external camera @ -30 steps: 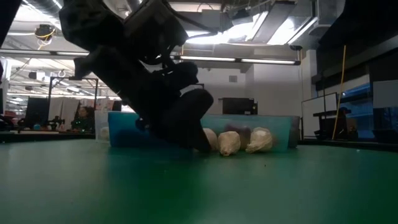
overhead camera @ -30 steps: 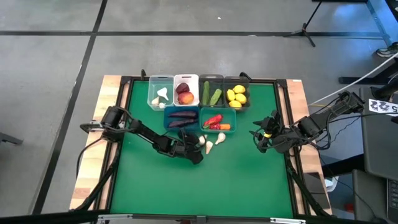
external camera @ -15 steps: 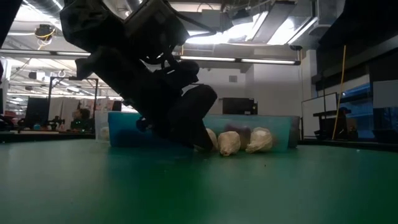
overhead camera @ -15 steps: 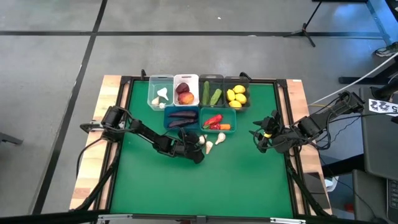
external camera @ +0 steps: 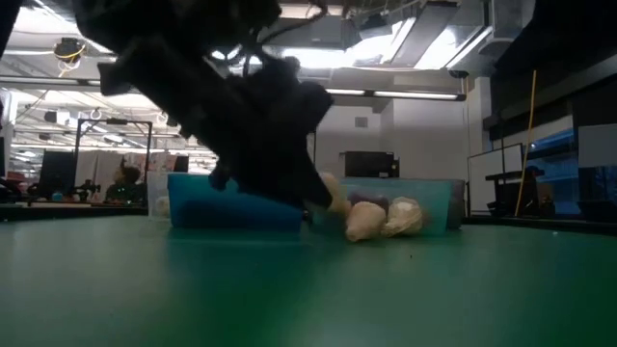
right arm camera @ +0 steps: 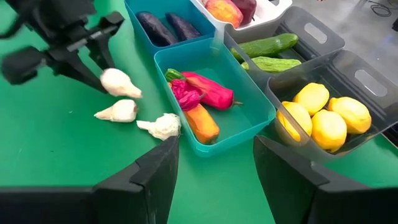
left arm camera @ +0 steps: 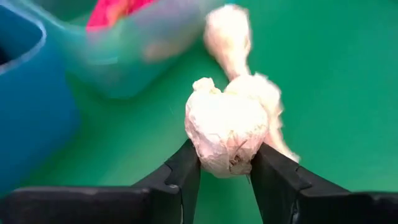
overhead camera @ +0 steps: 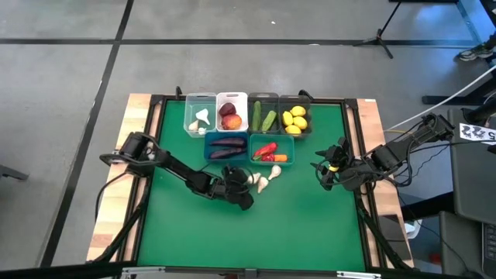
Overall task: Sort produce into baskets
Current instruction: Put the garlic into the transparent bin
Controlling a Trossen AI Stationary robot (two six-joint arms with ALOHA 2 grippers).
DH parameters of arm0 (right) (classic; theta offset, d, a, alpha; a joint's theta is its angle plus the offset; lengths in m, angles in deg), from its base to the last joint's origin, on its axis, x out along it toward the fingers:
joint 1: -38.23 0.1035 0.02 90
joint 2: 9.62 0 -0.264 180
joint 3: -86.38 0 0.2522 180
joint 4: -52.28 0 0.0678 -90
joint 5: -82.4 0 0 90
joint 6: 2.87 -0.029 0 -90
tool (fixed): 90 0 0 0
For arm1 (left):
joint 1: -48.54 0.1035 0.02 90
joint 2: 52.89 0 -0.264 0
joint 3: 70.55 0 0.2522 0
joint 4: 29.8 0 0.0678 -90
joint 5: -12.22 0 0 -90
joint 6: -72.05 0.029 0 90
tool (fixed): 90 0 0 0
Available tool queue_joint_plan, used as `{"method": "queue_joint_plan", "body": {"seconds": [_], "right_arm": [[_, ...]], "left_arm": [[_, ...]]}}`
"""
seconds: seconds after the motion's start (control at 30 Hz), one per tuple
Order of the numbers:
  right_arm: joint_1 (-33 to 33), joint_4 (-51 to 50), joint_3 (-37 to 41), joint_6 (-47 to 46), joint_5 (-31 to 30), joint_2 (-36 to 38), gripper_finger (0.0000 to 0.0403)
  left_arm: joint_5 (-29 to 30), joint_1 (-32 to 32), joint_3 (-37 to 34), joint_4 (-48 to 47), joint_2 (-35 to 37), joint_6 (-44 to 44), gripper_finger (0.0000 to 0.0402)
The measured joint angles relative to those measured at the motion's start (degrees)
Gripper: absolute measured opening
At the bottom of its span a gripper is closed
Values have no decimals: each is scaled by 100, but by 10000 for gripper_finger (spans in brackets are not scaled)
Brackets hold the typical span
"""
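Pinching a white garlic bulb [left arm camera: 227, 130] between its two dark fingers [left arm camera: 186, 171], the left gripper [overhead camera: 246, 180] sits over the green table [overhead camera: 294, 225], just in front of the blue bin [overhead camera: 226, 147] and the teal bin [overhead camera: 272, 149]. The held garlic appears clear of the mat in the right wrist view [right arm camera: 121, 83], with its pointed tip turned away from the fingers. Just beside the gripper, on the side toward the right arm, two more garlic bulbs lie on the mat: one [right arm camera: 118, 111] close to the fingers and another [right arm camera: 161, 126] touching or nearly touching the teal bin's wall.

Beyond the gripper, the blue bin holds dark eggplants [right arm camera: 166, 27] and the teal bin holds red peppers [right arm camera: 202, 91] and an orange carrot [right arm camera: 200, 122]. Farther back stand the clear bin [overhead camera: 200, 115], the white bin [overhead camera: 232, 112], and two grey bins with cucumbers [right arm camera: 267, 53] and lemons [right arm camera: 323, 115].

The right gripper [overhead camera: 324, 172] waits well apart near the table's right edge, its fingers about half open and holding nothing.
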Motion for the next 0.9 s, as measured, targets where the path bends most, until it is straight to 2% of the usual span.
{"method": "queue_joint_plan", "body": {"seconds": [0.2, 0.4, 0.6, 0.8, 0.9], "right_arm": [[-1, -20, 0, -4, -2, 0, 209], [-2, -37, 0, -6, -4, 0, 209], [0, -40, 0, -9, -7, 0, 209], [-1, -36, 0, -19, -7, 0, 209], [0, -36, 0, -27, -11, 0, 209]], "left_arm": [[37, -174, 0, -352, 483, -24, 119], [86, -415, 0, -927, 1290, 57, 118], [848, -476, 0, -2012, 2496, 414, 118], [1740, -339, 0, -3695, 3703, 580, 118], [1852, -135, 0, -4493, 4129, 421, 118]]}}
